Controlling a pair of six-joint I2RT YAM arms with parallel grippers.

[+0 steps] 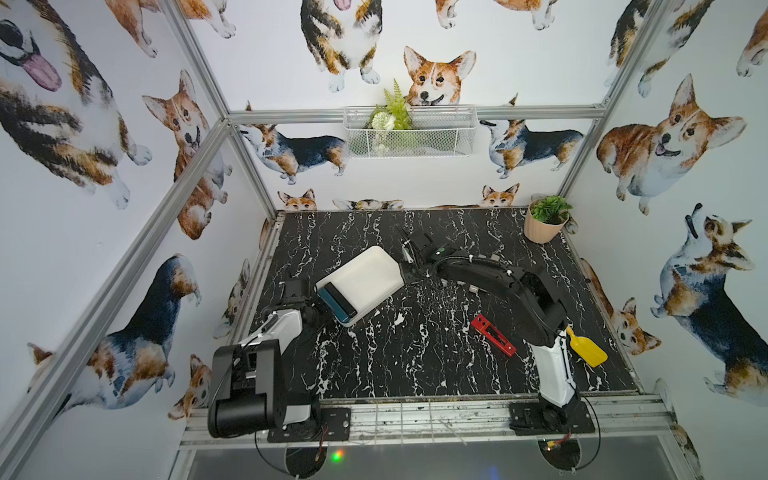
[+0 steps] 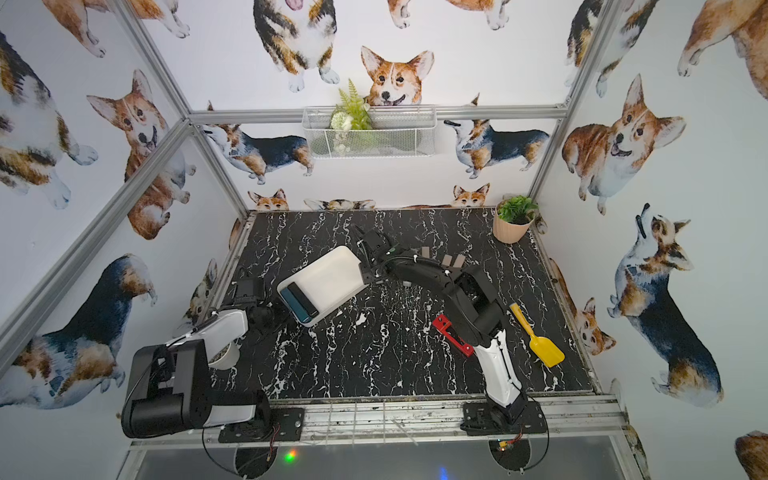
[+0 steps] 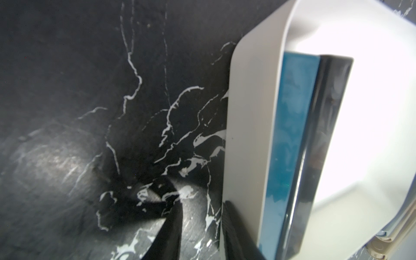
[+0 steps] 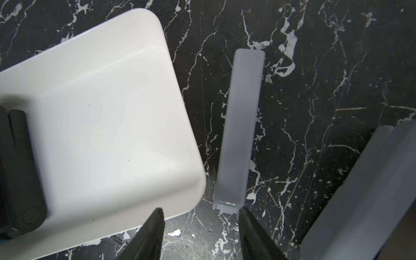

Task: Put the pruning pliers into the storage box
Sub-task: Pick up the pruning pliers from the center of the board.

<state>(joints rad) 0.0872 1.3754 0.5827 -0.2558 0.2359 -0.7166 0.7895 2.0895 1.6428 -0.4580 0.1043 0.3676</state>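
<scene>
The storage box (image 1: 365, 274) is a shallow white tray lying slantwise mid-table in both top views. A teal bar (image 1: 332, 306) and a black bar (image 1: 341, 298), two of the pruning pliers, lie side by side at its near-left end. My left gripper (image 3: 202, 203) is open beside that end, one finger (image 3: 234, 231) against the tray's outer wall (image 3: 249, 135). My right gripper (image 4: 201, 209) is open low over the table at the tray's far-right corner (image 4: 180, 191). A grey bar (image 4: 240, 130) lies just ahead of it, touching nothing. A red bar (image 1: 493, 335) lies near the right arm.
A second grey bar (image 4: 371, 191) lies close by on the right wrist side. Beige bars (image 2: 446, 259) peek out behind the right arm. A yellow shovel (image 1: 587, 347) lies at the right edge. A potted plant (image 1: 546, 224) stands at the back right, a wire basket (image 1: 409, 131) on the wall.
</scene>
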